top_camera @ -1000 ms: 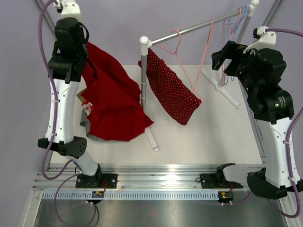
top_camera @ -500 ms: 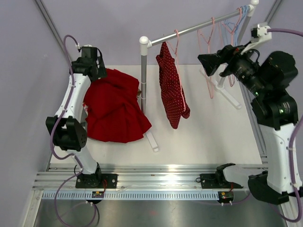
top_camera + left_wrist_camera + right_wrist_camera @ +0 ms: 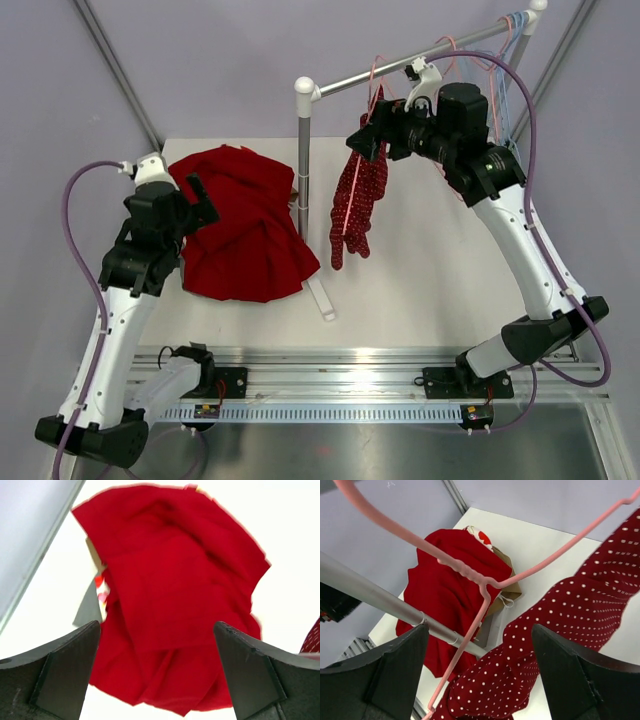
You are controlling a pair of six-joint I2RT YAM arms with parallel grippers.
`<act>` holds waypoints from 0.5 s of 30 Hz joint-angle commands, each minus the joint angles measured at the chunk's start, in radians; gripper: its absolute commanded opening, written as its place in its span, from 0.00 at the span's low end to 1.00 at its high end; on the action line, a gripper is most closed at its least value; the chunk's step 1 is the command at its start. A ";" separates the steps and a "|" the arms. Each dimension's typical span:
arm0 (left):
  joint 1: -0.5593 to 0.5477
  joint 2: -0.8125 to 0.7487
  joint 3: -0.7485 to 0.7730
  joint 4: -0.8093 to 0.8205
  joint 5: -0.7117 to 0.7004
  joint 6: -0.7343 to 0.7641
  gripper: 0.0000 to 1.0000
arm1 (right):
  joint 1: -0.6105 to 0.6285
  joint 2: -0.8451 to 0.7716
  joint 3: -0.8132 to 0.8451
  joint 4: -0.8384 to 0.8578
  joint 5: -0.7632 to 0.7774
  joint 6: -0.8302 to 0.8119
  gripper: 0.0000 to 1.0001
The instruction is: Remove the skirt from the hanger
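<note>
The skirt (image 3: 358, 205), dark red with white dots, hangs in a narrow fold from a pink hanger (image 3: 374, 80) on the metal rail (image 3: 345, 80). My right gripper (image 3: 364, 140) is open beside the skirt's top. In the right wrist view the hanger (image 3: 470, 572) and skirt (image 3: 560, 630) show between and beyond the wide fingers of the right gripper (image 3: 480, 635); touch cannot be judged. My left gripper (image 3: 200, 200) is open at the left edge of a plain red garment (image 3: 245, 235). The left wrist view shows that garment (image 3: 175, 605) lying flat, the left gripper (image 3: 156, 645) holding nothing.
The rack's white-capped post (image 3: 305, 90) and its foot (image 3: 322, 295) stand mid-table. Several spare hangers (image 3: 505, 30) hang at the rail's far right end. Beige cloth (image 3: 507, 587) and grey cloth (image 3: 90, 610) stick out from under the red garment.
My left gripper opened, let the red garment fall onto the pile, and drew back towards me. My right arm swung left to the skirt, which has swung into a narrow hang.
</note>
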 commanded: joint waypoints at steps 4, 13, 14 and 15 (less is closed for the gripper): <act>-0.007 -0.045 -0.132 0.019 0.049 -0.047 0.99 | 0.021 -0.043 -0.043 0.097 0.060 0.037 0.66; -0.010 -0.085 -0.177 0.025 0.085 -0.070 0.99 | 0.067 -0.041 -0.084 0.131 0.085 0.080 0.30; -0.010 -0.087 -0.178 0.023 0.089 -0.072 0.99 | 0.078 -0.040 -0.081 0.129 0.092 0.079 0.18; -0.012 -0.090 -0.177 0.020 0.089 -0.072 0.99 | 0.082 -0.043 -0.081 0.125 0.100 0.079 0.14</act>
